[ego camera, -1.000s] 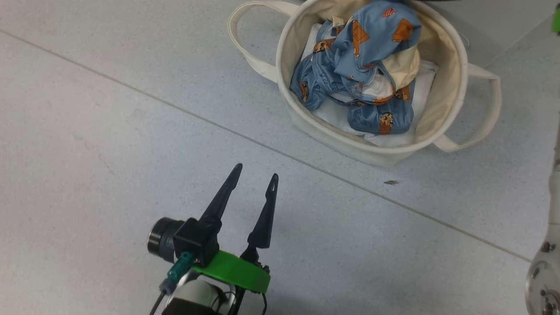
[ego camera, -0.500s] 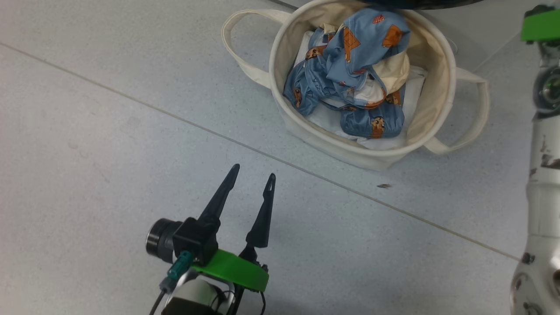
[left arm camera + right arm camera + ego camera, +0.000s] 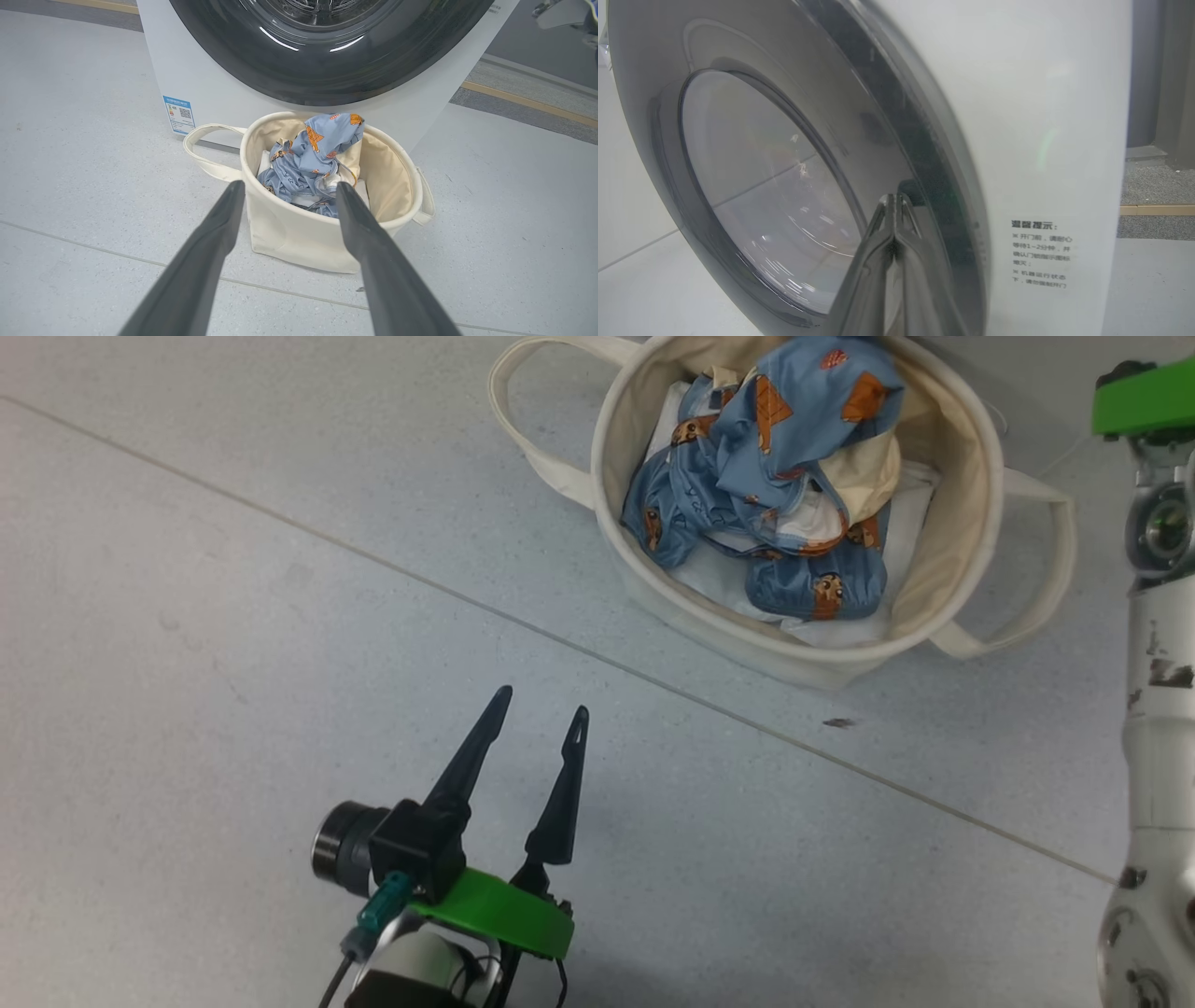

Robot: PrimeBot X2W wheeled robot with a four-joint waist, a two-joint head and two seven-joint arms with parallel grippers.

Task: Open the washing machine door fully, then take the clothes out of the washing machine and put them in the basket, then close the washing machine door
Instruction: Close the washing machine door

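The cream basket stands on the floor at the head view's upper right, with the blue clothes heaped inside. In the left wrist view the basket and clothes sit right before the white washing machine. My left gripper hovers open and empty over the floor, well short of the basket. The right gripper is shut and empty, its tips at the black rim of the washing machine door. The door lies against the machine's front with no gap showing.
My pale right forearm with its green collar rises along the head view's right edge. A blue label sticker marks the machine's lower left. Bare grey floor tiles spread left of the basket. A yellow floor strip runs behind the machine.
The right forearm has come further into the head view along its right edge. The head camera has shifted slightly. The left gripper and the clothes have stayed put.
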